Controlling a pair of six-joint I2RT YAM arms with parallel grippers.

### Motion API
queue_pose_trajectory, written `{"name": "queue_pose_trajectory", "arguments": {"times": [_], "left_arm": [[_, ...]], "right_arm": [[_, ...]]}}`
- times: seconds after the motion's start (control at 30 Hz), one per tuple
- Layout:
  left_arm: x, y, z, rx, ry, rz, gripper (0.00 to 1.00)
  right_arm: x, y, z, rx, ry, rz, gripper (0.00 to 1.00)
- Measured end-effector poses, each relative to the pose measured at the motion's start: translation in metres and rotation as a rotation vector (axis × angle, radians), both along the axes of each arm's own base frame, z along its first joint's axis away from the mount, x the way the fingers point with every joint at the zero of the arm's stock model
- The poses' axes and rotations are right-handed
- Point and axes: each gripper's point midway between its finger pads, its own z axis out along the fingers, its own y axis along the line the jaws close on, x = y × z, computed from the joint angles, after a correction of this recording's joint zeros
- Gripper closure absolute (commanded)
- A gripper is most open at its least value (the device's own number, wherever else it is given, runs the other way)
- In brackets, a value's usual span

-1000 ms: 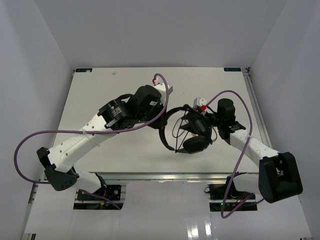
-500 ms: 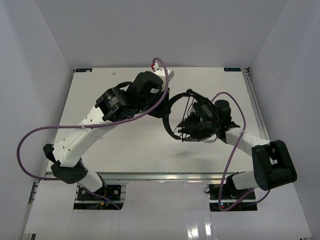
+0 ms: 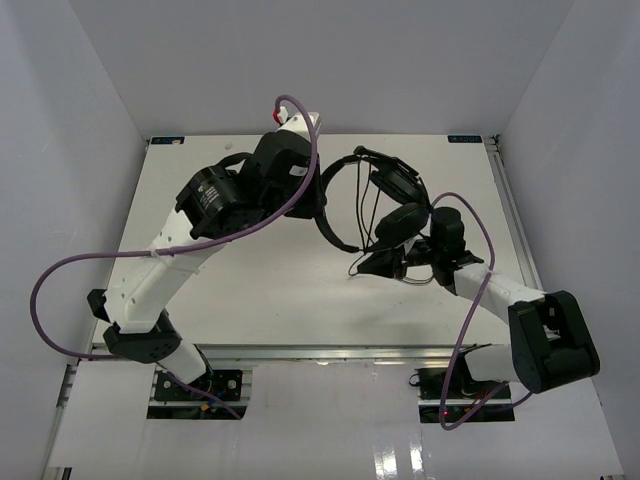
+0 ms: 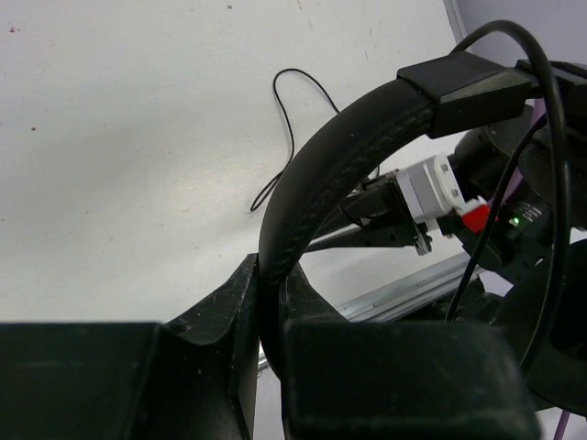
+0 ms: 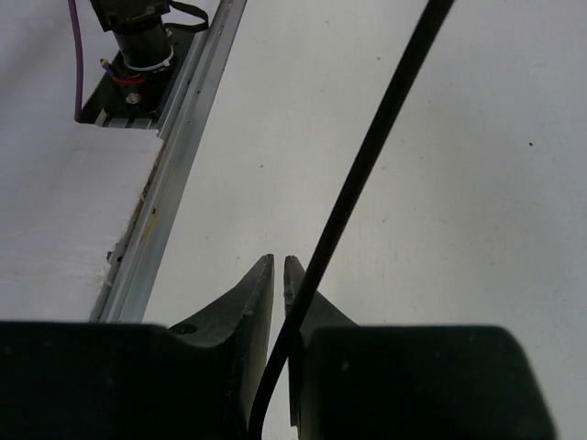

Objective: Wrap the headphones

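Note:
The black headphones [image 3: 385, 200] hang in the air above the table's middle, with one cup [image 3: 402, 181] above the other [image 3: 402, 222]. My left gripper [image 3: 322, 205] is shut on the thin headband [image 4: 321, 174], which runs up out of the fingertip gap [image 4: 269, 275] in the left wrist view. My right gripper [image 3: 374, 264] sits just below the cups. It is nearly closed with nothing between its tips; the thin dark cord [image 5: 367, 174] passes in front of its fingers. A slack loop of cord [image 4: 286, 119] lies on the table. The plug is not visible.
The white table [image 3: 230, 290] has an aluminium rail [image 5: 174, 174] along its near edge. Purple robot cables [image 3: 60, 290] loop off both arms. White walls enclose the back and sides. The right arm's wrist block [image 4: 431, 188] sits close behind the headband.
My left gripper has lifted the headphones up and toward the far side. My right gripper has swung from beside the cups to below them, with the cord passing in front of its fingers.

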Motion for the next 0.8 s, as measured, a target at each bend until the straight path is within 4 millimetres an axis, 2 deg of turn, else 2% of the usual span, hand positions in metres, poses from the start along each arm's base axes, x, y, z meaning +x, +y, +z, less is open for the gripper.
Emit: {"name": "queue_pose_trajectory", "arguments": {"times": [0.23, 0.53, 0.63, 0.8], "left_arm": [[0.026, 0.014, 0.011, -0.048, -0.024, 0.13, 1.0], [0.072, 0.041, 0.022, -0.119, -0.061, 0.291, 1.0], [0.087, 0.041, 0.019, -0.125, -0.065, 0.32, 1.0], [0.108, 0.038, 0.002, -0.102, -0.051, 0.354, 1.0]], "right_arm": [[-0.017, 0.002, 0.01, 0.0, -0.059, 0.034, 0.9], [-0.04, 0.003, -0.011, -0.099, -0.09, 0.048, 0.92], [-0.041, 0.003, -0.014, -0.151, -0.11, 0.054, 0.92], [-0.036, 0.004, 0.002, -0.203, -0.207, 0.057, 0.92]]}}
